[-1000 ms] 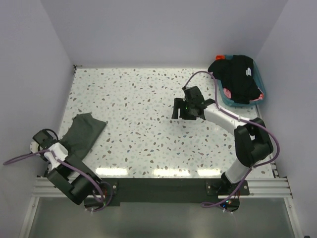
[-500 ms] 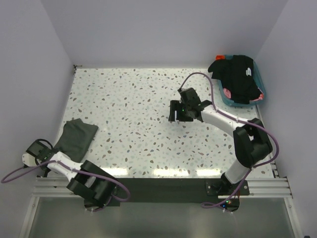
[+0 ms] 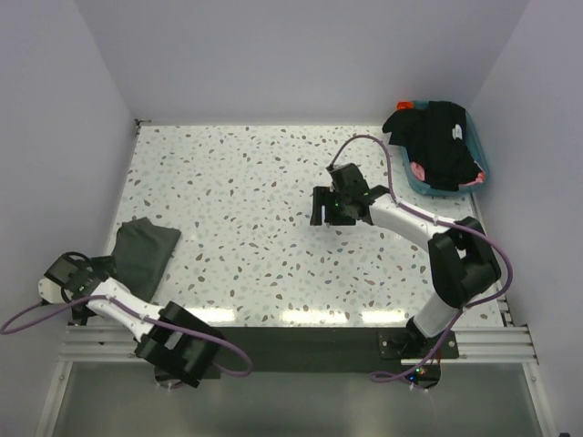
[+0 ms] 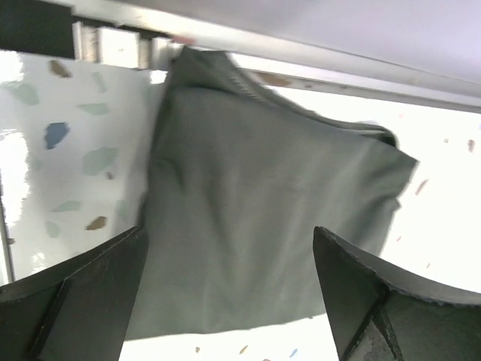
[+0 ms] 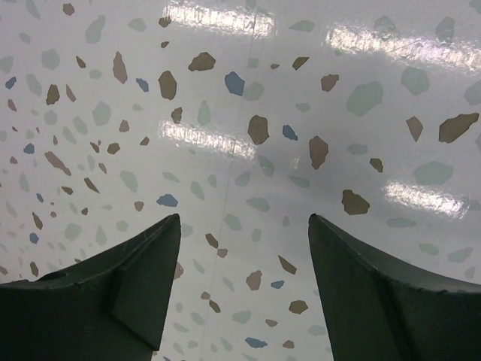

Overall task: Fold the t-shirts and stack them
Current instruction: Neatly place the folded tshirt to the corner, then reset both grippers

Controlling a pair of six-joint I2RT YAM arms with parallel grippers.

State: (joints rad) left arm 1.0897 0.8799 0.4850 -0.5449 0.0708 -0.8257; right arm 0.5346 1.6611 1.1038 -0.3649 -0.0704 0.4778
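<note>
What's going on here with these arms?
Two robot arms are folding t-shirts. The left gripper hovers open over an olive-grey shirt lying at the near left edge of the table. The right gripper is open above bare table, holding nothing. More black shirts wait heaped in the teal tub at far right.

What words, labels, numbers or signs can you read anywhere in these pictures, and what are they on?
No text here can be read.
White mark on the black t-shirt in the tub: too small to read.
Grey-green t-shirt: plain, no print showing.
</note>
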